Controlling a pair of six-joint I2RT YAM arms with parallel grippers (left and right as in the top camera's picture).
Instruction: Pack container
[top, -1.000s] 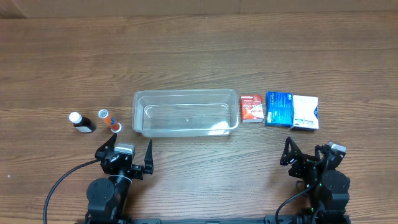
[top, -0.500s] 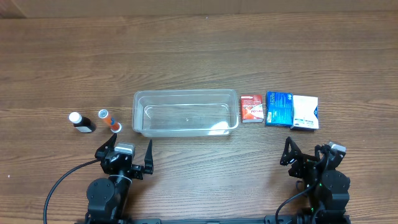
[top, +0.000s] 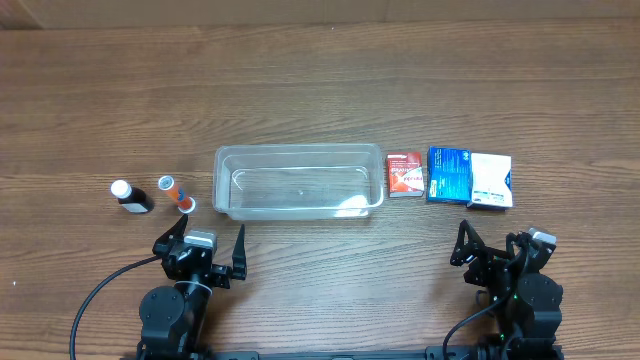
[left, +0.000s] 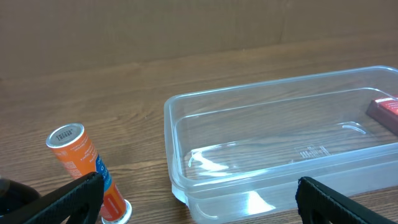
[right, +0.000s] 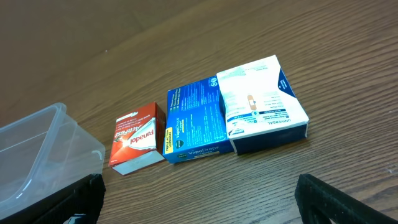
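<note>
Wood-grain table (top: 320, 90), clear container (top: 298, 182) at centre, orange tube (top: 176, 193) and dark bottle (top: 131, 196) left of it, red Fanadol box (top: 404, 173), blue VapoDrops box (top: 449, 174) and white bandage box (top: 491, 180) to the right, left gripper (top: 207, 238) and right gripper (top: 490, 242) both spread wide, holding nothing

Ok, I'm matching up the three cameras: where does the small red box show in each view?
Overhead: red box right of centre, just past the right end of the container.
Left wrist: red box only a sliver at the right edge, seen through the clear container.
Right wrist: red box left of centre, beside the corner of the container.
Shared landmark: the container.
</note>
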